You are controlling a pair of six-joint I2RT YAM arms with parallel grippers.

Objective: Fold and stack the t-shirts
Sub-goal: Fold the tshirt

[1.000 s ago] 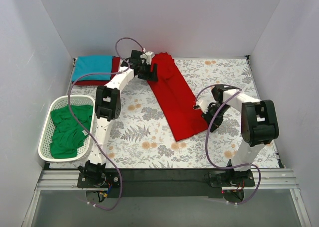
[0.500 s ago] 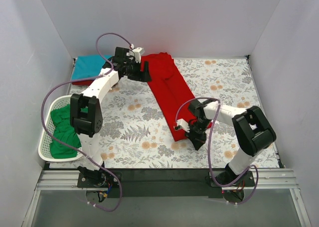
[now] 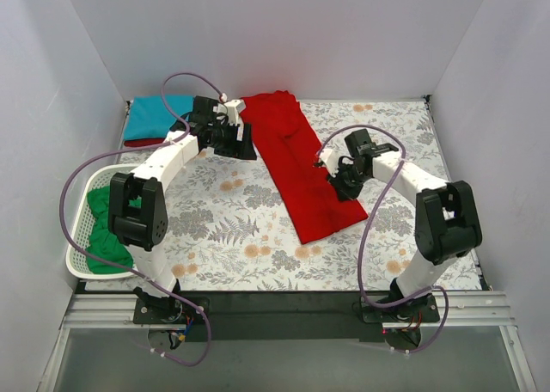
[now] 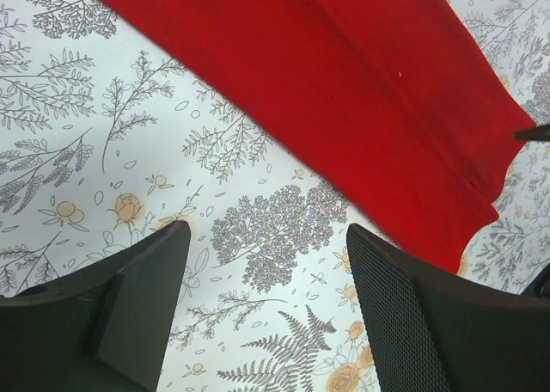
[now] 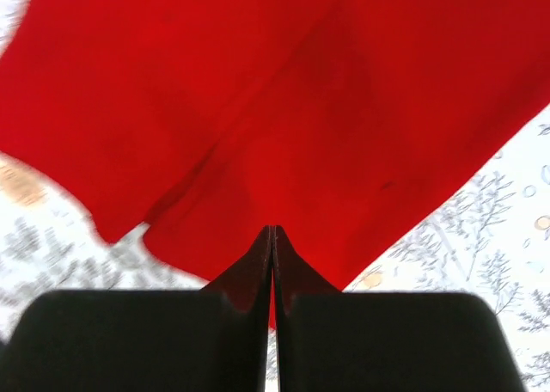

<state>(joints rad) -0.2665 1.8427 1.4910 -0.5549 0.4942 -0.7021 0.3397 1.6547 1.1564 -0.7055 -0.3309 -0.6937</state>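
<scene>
A bright red t-shirt lies folded into a long strip running diagonally from the back middle toward the front. It also fills the top of the left wrist view and most of the right wrist view. My left gripper is open and empty over bare table just left of the strip's far part. My right gripper is shut, above the strip's right edge near its middle. A teal shirt lies folded on a darker red shirt at the back left. A green shirt is crumpled in the basket.
A white lattice basket stands at the left edge. The floral tablecloth covers the table. White walls close in the left, back and right. Purple cables loop from both arms.
My right gripper has moved from the strip's near end back toward its middle right edge. My left gripper has shifted slightly nearer, staying beside the strip's left edge. The shirt lies unmoved.
</scene>
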